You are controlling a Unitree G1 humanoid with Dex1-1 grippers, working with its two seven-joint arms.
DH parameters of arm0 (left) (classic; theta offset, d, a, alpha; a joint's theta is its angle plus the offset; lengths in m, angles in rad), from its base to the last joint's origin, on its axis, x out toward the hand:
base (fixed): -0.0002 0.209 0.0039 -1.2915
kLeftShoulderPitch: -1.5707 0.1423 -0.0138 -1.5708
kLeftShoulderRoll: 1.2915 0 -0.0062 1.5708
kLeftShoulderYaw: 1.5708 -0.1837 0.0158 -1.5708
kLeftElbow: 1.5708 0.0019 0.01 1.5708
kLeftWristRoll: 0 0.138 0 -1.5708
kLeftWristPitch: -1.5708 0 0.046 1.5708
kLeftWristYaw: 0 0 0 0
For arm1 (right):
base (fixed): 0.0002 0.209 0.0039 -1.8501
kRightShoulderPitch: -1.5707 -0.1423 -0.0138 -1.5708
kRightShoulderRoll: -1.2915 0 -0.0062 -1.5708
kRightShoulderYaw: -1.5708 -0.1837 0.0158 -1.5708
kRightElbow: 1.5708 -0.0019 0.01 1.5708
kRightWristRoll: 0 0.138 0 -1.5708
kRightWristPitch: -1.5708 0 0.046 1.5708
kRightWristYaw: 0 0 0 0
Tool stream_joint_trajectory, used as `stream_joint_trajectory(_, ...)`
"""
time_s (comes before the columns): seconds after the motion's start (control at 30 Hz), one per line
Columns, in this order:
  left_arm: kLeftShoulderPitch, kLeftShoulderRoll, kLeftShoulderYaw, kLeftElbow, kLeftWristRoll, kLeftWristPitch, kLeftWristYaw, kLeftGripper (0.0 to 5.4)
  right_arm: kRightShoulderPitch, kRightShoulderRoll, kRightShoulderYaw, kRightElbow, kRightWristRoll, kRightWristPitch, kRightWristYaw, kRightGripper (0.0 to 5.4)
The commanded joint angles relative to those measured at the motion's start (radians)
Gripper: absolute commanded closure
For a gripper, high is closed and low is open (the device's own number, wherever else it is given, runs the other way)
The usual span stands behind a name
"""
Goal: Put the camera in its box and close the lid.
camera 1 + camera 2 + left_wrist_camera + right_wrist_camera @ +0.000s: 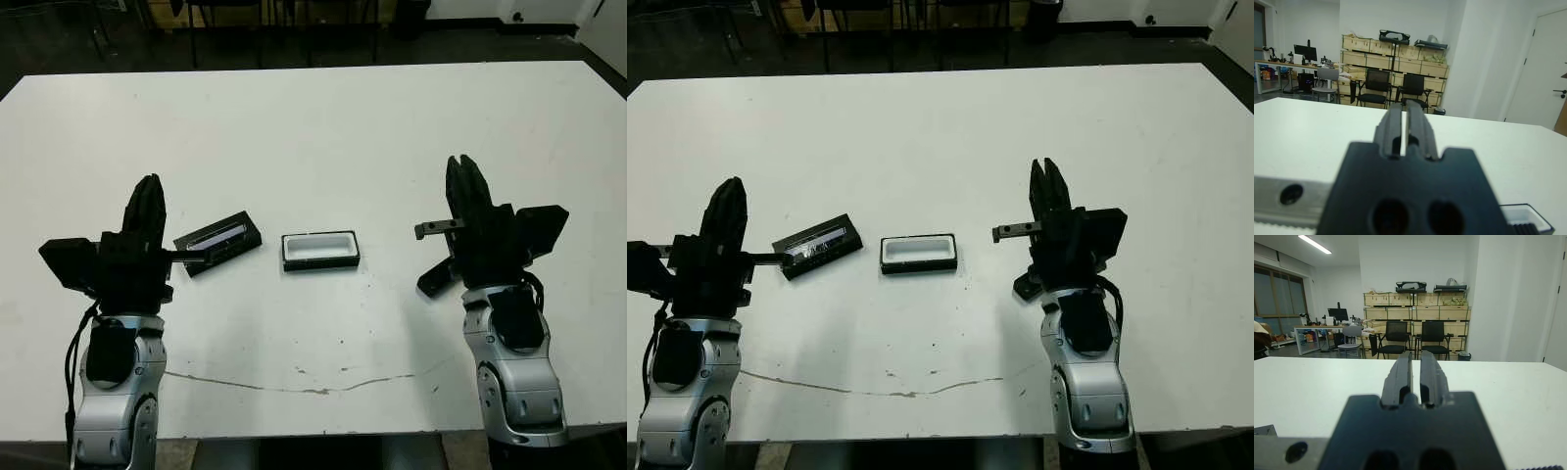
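The box (320, 250), a shallow black tray with white lining, lies open at the table's middle. Left of it lies the lid (217, 240), flat and black with a glossy stripe, turned at an angle. My left gripper (149, 193) hovers just left of the lid, fingers shut on nothing. My right gripper (460, 174) stands well right of the box, also shut and empty. A slim black bar, the camera (432, 278), pokes out on the table beneath the right gripper's body, mostly hidden by it. The left wrist view catches one corner of the box (1528, 216).
The white table (313, 137) stretches far beyond the grippers. A thin crack line (294, 384) runs along its near edge. Chairs and stacked crates stand in the room past the far edge.
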Motion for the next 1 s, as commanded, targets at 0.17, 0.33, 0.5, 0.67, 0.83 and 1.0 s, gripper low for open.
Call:
stream_joint_trajectory(0.17, 0.004, 0.007, -0.011, 0.024, 0.011, 0.008, 0.000, 5.39, -0.003, -0.014, -0.011, 0.016, -0.002, 0.011, 0.002, 5.40)
stream_joint_trajectory(0.33, 0.009, 0.008, -0.018, 0.020, 0.019, 0.002, 0.000, 5.39, -0.007, -0.048, -0.027, 0.011, 0.015, 0.022, 0.032, 5.40)
stream_joint_trajectory(0.5, 0.022, 0.005, -0.017, 0.018, 0.025, -0.001, 0.004, 5.39, -0.059, -0.138, -0.084, 0.028, 0.021, 0.012, 0.085, 5.40)
stream_joint_trajectory(0.67, 0.027, 0.000, -0.024, 0.017, 0.024, -0.001, 0.005, 5.39, -0.212, -0.307, -0.179, 0.084, 0.084, 0.075, 0.200, 5.40)
stream_joint_trajectory(0.83, 0.025, -0.001, -0.030, 0.019, 0.019, 0.003, 0.003, 5.39, -0.447, -0.521, -0.179, 0.264, 0.096, 0.182, 0.379, 5.40)
stream_joint_trajectory(1.0, 0.025, 0.001, -0.035, 0.018, 0.025, 0.001, 0.005, 5.39, -0.679, -0.614, -0.082, 0.594, 0.075, 0.129, 0.610, 5.40)
